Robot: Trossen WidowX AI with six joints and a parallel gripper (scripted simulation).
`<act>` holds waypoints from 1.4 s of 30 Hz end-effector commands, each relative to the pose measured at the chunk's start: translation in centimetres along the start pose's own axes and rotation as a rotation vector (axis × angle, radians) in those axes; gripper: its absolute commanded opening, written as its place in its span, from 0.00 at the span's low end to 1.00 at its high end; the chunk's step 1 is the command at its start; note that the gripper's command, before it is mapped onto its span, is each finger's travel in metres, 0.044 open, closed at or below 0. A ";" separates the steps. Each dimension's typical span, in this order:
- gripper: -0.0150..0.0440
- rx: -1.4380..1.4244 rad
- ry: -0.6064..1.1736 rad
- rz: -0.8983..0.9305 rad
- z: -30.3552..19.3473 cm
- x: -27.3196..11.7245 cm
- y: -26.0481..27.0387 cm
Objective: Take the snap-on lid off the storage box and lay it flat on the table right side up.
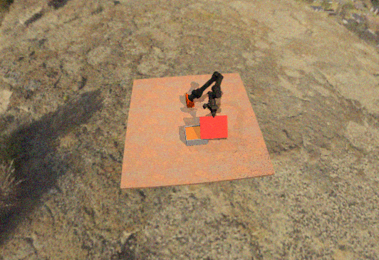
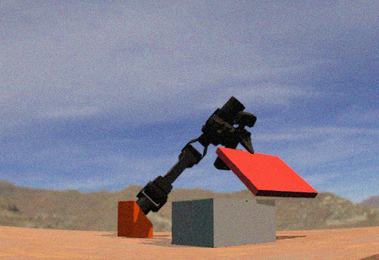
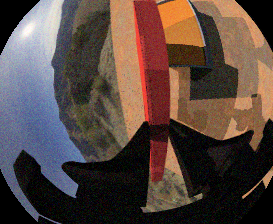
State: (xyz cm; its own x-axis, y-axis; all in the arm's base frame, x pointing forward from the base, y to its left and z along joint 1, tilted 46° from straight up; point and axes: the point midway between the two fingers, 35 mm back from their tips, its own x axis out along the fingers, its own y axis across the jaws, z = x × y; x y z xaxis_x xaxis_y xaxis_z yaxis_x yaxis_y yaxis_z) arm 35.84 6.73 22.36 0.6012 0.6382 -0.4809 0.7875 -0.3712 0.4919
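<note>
The red lid (image 1: pixel 214 127) (image 2: pixel 267 174) (image 3: pixel 154 75) is off the storage box and held in the air, right side up but steeply tilted, its edge away from my gripper lower. My gripper (image 1: pixel 214 116) (image 3: pixel 160 125) is shut on the lid's raised edge, one finger on the top face and the other below. The grey storage box (image 1: pixel 196 142) (image 2: pixel 246 224) stands upright on the table, open, its orange inside (image 3: pixel 184 32) showing. In the top view the lid hides the box's right part. In the exterior view the lid hangs above and right of it, with a gap.
The table (image 1: pixel 157 160) (image 2: pixel 71 240) reaches beyond the box on all sides. The orange arm base (image 1: pixel 189 101) (image 2: pixel 126 219) stands behind the box in the top view. Shadows of arm and lid fall around the box. Rocky ground lies beyond the table's edges.
</note>
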 end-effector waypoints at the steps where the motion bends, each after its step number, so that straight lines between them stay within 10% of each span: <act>1: 0.25 -0.011 0.001 0.021 -1.2 -0.5 0.4; 42: 0.25 -0.010 0.003 0.022 -9.3 -1.5 -0.4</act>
State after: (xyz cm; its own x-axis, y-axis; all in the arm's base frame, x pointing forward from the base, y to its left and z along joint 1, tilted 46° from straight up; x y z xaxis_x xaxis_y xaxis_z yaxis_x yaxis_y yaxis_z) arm 33.58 12.10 28.47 0.6008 0.6377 -0.4820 0.7876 -0.3689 0.4936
